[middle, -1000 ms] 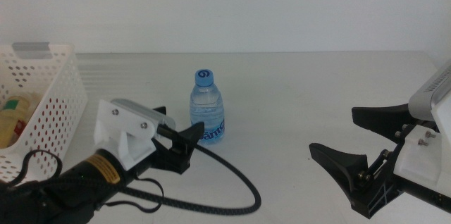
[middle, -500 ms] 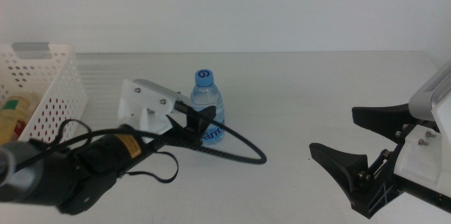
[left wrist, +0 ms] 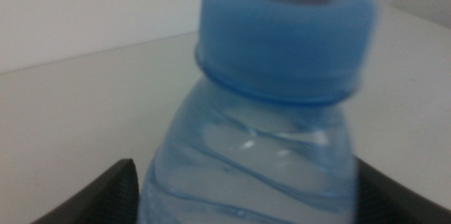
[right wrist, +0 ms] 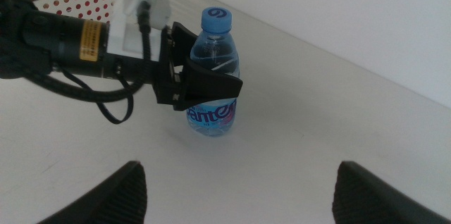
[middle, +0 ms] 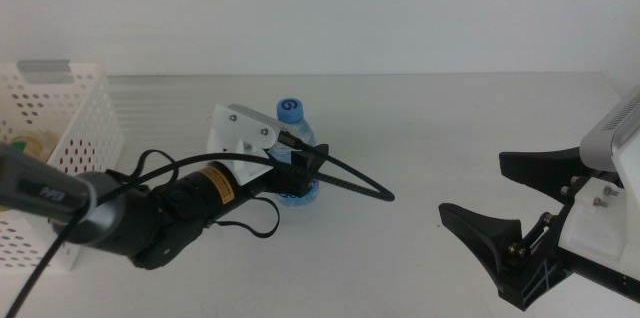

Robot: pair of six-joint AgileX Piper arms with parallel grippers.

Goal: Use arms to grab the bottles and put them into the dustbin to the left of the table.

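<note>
**Left jaws around the water bottle at centre table**

With my left arm reaching in from the lower left of the middle view, I have the left gripper [middle: 300, 166] set around the water bottle [middle: 293, 153], which stands upright on the table [middle: 450, 128] just left of the frame's centre. Its black jaws sit one on each side of the bottle's body, at label height; from the right wrist view they look closed against the plastic, one dark finger [right wrist: 211, 83] crossing the front above the blue label. My left wrist camera is filled by the bottle [left wrist: 261, 125], blue cap at top, with a dark jaw tip showing at each lower corner beside it.

At the far left edge of the middle view I see the dustbin [middle: 85, 123], a white perforated basket, with something yellowish inside it behind the holes. It stands well apart from the bottle.

My right gripper [middle: 520, 213] waits at the lower right of the middle view, jaws spread wide and holding nothing.
</note>
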